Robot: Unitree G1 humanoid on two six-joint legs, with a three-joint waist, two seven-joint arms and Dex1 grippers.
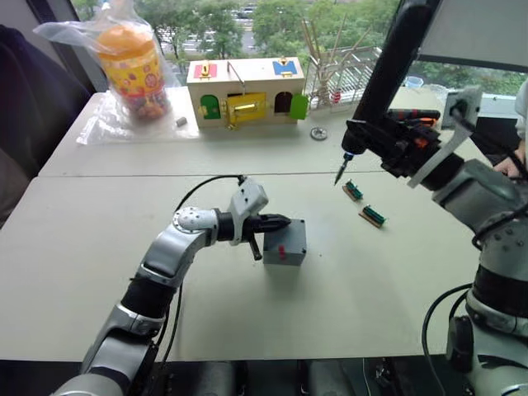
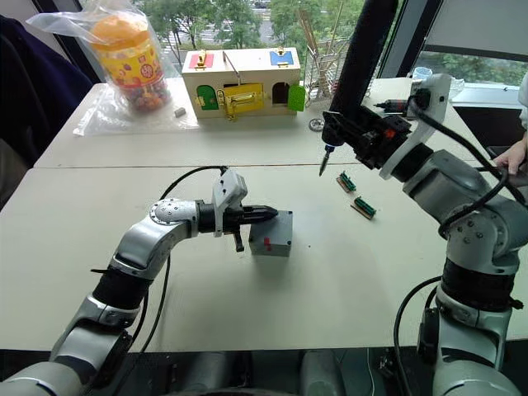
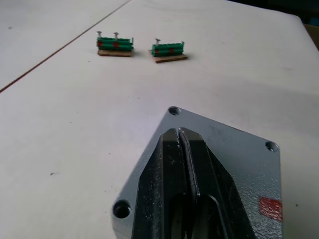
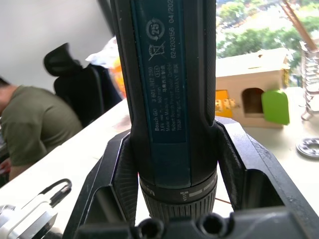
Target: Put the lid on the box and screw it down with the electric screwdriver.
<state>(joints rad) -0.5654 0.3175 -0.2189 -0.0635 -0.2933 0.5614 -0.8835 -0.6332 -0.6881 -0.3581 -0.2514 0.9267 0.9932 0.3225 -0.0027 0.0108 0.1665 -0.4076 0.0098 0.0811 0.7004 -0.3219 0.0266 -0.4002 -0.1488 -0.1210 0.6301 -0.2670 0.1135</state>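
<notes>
On the pale table [image 1: 82, 247], the left gripper [image 1: 280, 221] lies with its two fingers pressed together, resting on the lid [image 3: 234, 149] that sits on top of the box [image 1: 285, 244]. To the right, the right gripper [image 1: 388, 147] is clamped around the electric screwdriver [image 1: 389, 62], bit pointing down, above the table and near two small green connector blocks [image 1: 364, 204].

A pale worktop [image 1: 99, 264] carried everything. The grey box [image 1: 285, 243] sat on it directly under the left arm's closed fingers [image 1: 276, 221], its lid [image 3: 234, 149] on top. Beyond those fingertips lay two small green blocks [image 1: 364, 204] side by side. Farther off stood a wooden box with coloured doors [image 1: 246, 91], a bagged orange jar [image 1: 132, 70] and a metal washer [image 1: 318, 134].
</notes>
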